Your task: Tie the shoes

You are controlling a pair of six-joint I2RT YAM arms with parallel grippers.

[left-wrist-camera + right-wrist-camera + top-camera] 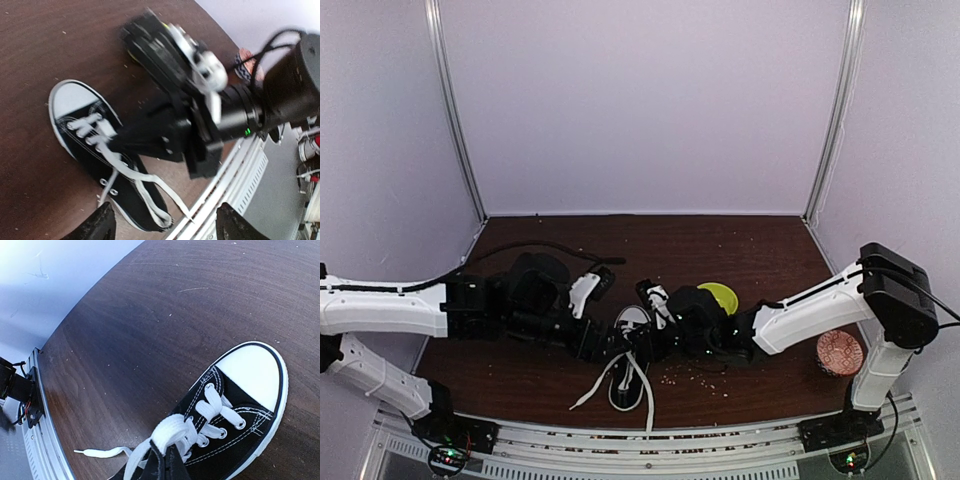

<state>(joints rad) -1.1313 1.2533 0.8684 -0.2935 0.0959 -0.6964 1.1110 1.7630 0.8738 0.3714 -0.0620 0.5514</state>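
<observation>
No knot yet, early days.
Your right gripper (164, 463) pinches a lace (172, 432) above the sneaker (620, 385), which sits near the table (750, 250) front edge; your left gripper (165, 220) hangs spread wide. Crossing, looping and tightening all remain.

Top view high above the near edge, looking down and far, wrist views close, oblique, all sharing the sneaker (623, 388)

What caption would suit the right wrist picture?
Right jaws pinching a white lace of the black sneaker on a brown table.
</observation>
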